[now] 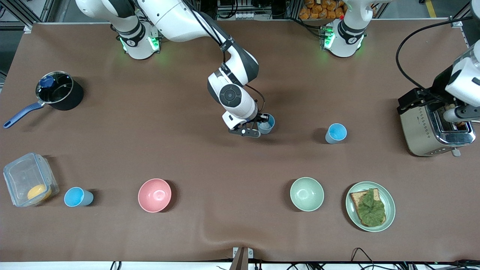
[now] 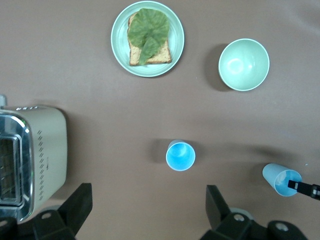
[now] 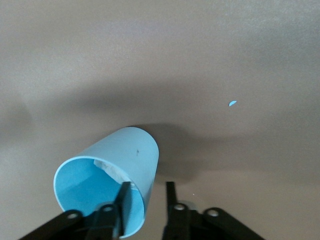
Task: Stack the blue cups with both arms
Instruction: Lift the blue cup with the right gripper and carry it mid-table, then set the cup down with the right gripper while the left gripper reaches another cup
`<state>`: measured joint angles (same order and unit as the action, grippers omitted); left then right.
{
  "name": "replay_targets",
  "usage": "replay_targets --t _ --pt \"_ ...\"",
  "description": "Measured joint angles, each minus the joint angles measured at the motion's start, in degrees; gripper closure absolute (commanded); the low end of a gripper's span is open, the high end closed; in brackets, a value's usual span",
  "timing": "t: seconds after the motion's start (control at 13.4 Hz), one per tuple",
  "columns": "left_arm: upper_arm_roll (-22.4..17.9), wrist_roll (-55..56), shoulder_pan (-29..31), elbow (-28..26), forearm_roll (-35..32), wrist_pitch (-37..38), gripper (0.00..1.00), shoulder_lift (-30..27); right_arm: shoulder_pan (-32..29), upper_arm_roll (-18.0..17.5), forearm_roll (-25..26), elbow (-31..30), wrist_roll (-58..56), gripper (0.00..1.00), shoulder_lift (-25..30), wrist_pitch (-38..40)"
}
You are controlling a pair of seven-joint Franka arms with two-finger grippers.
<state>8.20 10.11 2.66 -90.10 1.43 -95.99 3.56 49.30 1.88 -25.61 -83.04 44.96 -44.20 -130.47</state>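
Observation:
Three blue cups stand upright on the brown table. One [image 1: 267,124] is mid-table; my right gripper [image 1: 262,126] is open astride its rim, with one finger [image 3: 124,200] inside the cup [image 3: 120,165], the other outside, and a gap to the wall. A second cup [image 1: 336,133] stands toward the left arm's end and shows in the left wrist view [image 2: 180,155]. A third [image 1: 78,197] stands beside the plastic box. My left gripper [image 1: 459,114] hangs open and empty over the toaster; its fingers [image 2: 80,205] are wide apart.
A toaster [image 1: 423,127] stands at the left arm's end. A plate of bread with lettuce [image 1: 388,213], a pale green bowl [image 1: 306,194] and a pink bowl [image 1: 154,195] lie nearer the front camera. A black pot [image 1: 63,93] and a clear box [image 1: 26,180] are at the right arm's end.

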Motion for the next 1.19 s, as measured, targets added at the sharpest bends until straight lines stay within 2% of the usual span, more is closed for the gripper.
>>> replay_targets --t 0.15,0.37,0.6,0.97,1.19 --pt "0.02 0.0 -0.12 -2.12 1.17 -4.5 0.0 2.25 0.11 -0.01 -0.01 0.12 0.0 0.0 -0.03 -1.11" --pt "-0.01 0.0 -0.12 -9.29 1.21 -12.35 0.0 5.13 -0.12 0.7 -0.02 2.75 0.0 0.0 0.26 -0.48" --pt "-0.04 0.0 -0.11 -15.48 1.2 -15.82 0.0 7.88 -3.69 1.74 -0.01 4.92 -1.0 0.0 2.17 8.15" --pt "-0.01 -0.09 -1.13 -21.15 1.19 -19.69 0.0 9.29 -13.75 2.39 0.31 5.31 -7.44 0.0 8.4 24.25" --pt "0.03 -0.09 -2.83 -29.56 0.93 -29.8 0.0 9.75 -20.18 2.52 6.3 5.29 -11.1 0.0 11.58 32.81"
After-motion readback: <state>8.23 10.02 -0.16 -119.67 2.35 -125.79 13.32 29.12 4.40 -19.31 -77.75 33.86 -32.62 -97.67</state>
